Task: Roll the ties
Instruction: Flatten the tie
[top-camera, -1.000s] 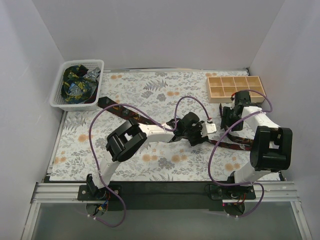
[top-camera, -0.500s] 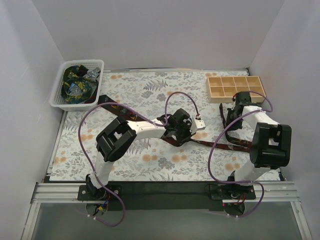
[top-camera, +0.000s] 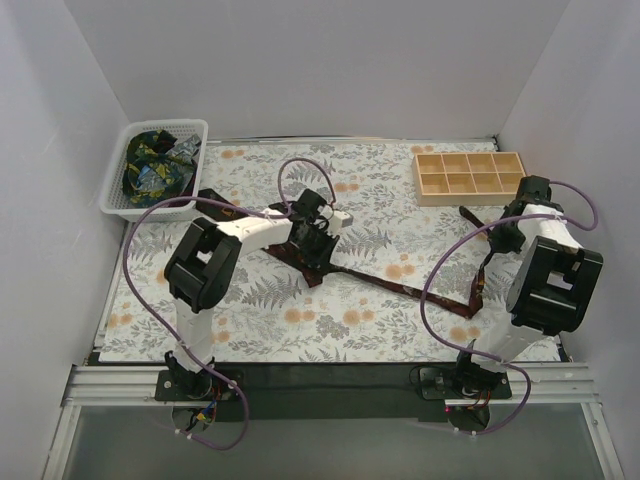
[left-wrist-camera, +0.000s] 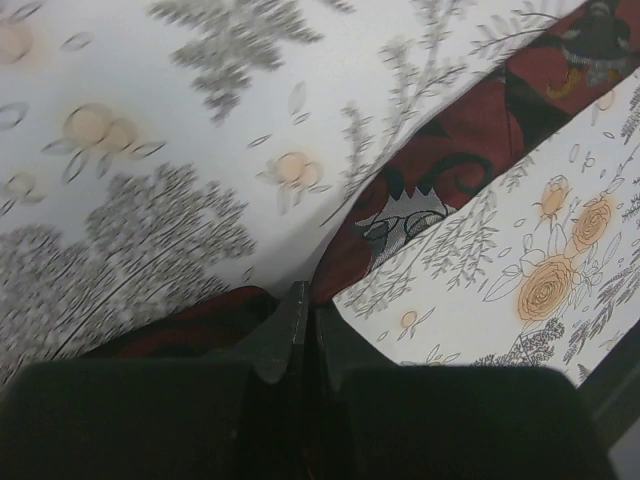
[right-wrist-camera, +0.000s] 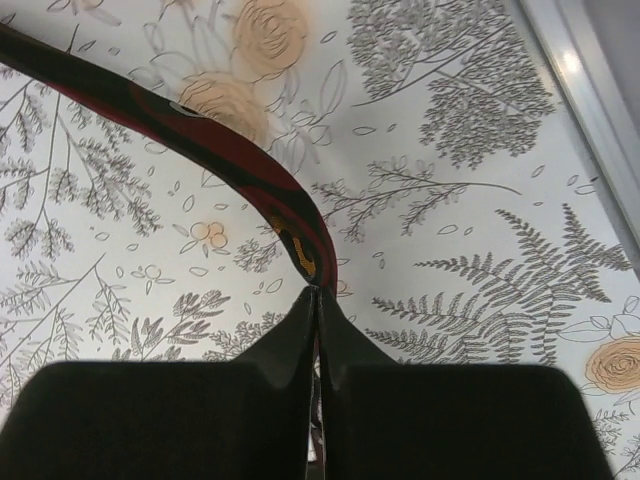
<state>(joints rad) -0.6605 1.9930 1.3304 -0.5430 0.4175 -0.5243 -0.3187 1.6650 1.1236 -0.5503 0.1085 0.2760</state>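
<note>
Left gripper: fingers pressed together, pinching a fold of the maroon tie just left of the table's centre. Right gripper: fingers likewise pressed together, pinching the same tie near its other end, at the table's 3 o'clock edge.

Taking the far wall as 12 o'clock, the tie's long axis runs from the left gripper toward 4 o'clock, flat on the floral cloth. It then bends sharply and rises toward 1 o'clock into the right gripper. A dark end shows at 10 o'clock, near the basket.

One tie lies on the table. More patterned ties are heaped in one white basket at 10 o'clock; their number cannot be told. One divided wooden box sits at 2 o'clock, apart from the tie. The right arm's purple cable loops above the tie's bend.
</note>
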